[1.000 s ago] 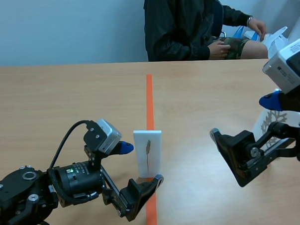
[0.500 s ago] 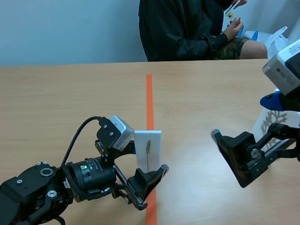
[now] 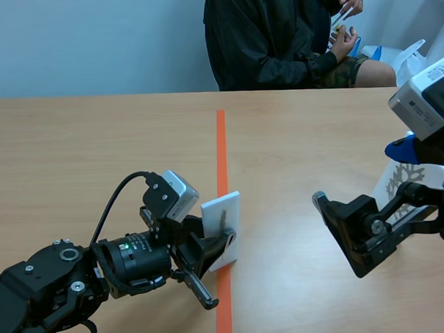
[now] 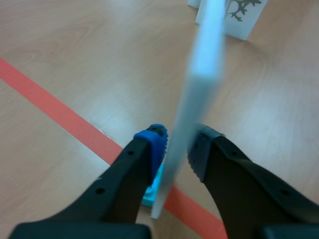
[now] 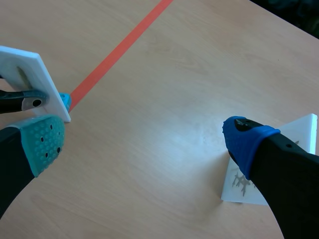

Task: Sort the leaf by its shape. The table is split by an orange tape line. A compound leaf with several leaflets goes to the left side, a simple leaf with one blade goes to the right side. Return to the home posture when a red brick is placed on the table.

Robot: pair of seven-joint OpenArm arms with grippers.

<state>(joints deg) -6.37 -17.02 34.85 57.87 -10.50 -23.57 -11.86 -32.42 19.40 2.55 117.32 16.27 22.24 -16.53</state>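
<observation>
Left end effector [image 3: 216, 245] pinches white leaf card [image 3: 225, 210] (tilted, over orange tape line [image 3: 220, 148]); blade looks single: hold firm, carry right. Right end effector [image 5: 144, 141] spread.

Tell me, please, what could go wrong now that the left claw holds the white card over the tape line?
The left claw pinches the leaf card only near its lower edge, and it tilts, so it may pivot or slip out. Carried rightward, it could hit the right claw or the second card.
</observation>
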